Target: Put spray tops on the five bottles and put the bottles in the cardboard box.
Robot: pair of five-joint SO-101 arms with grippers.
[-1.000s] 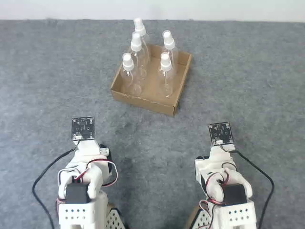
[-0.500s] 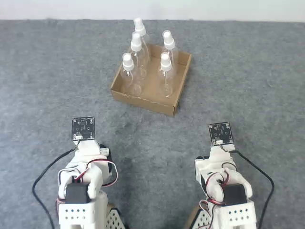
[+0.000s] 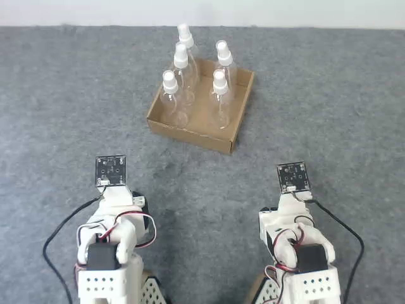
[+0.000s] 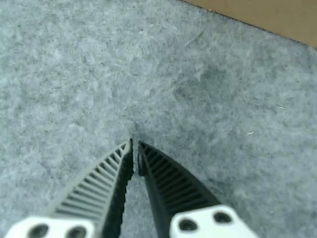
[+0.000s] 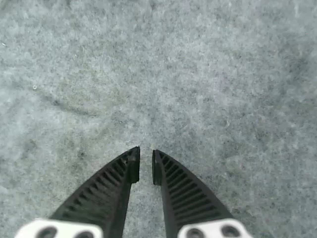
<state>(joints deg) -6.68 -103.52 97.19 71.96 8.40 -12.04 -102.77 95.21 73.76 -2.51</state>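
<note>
The cardboard box (image 3: 190,134) sits at the far middle of the grey felt table. Several clear bottles stand upright in it, each with a white spray top; one is at the front left (image 3: 169,85), one at the front right (image 3: 219,82) and one at the back right (image 3: 223,52). My left gripper (image 4: 134,145) is shut with nothing in it, low over bare felt, and a strip of the box (image 4: 267,15) shows beyond it. My right gripper (image 5: 145,151) is shut and holds nothing, also over bare felt. Both arms are folded back at the near edge, well short of the box.
The left arm (image 3: 112,209) and the right arm (image 3: 292,215) sit side by side at the near edge, with cables looping beside them. Grey felt (image 3: 329,114) covers the table around the box, and a pale wall runs along the far edge.
</note>
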